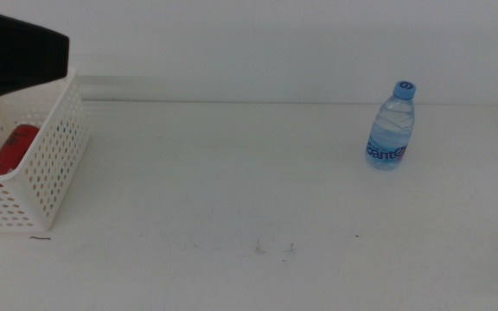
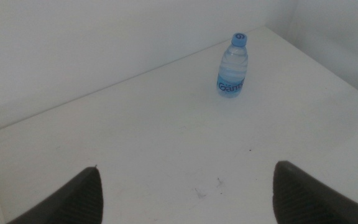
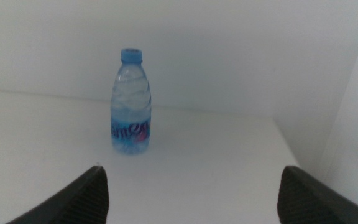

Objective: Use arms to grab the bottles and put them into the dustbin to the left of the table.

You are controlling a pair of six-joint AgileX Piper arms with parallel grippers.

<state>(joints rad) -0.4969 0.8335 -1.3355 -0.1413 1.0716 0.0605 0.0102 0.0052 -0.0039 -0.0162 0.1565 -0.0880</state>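
Observation:
The small clear blue-capped water bottle [image 1: 392, 127] stands upright at the far right of the white table [image 1: 232, 190]. It also shows in the left wrist view [image 2: 233, 67] and the right wrist view [image 3: 130, 102]. The red can [image 1: 11, 149] lies inside the white perforated dustbin [image 1: 54, 164] at the left. The tall yellow tea bottle is out of view. A dark, blurred part of the left arm [image 1: 15, 52] hangs over the dustbin. My left gripper [image 2: 186, 169] is open and empty, far from the bottle. My right gripper [image 3: 192, 169] is open and empty, facing the bottle from a short way off.
A white wall runs behind the table's back edge. The table's right edge lies just past the water bottle. A few small dark specks [image 1: 273, 249] mark the tabletop near the front middle.

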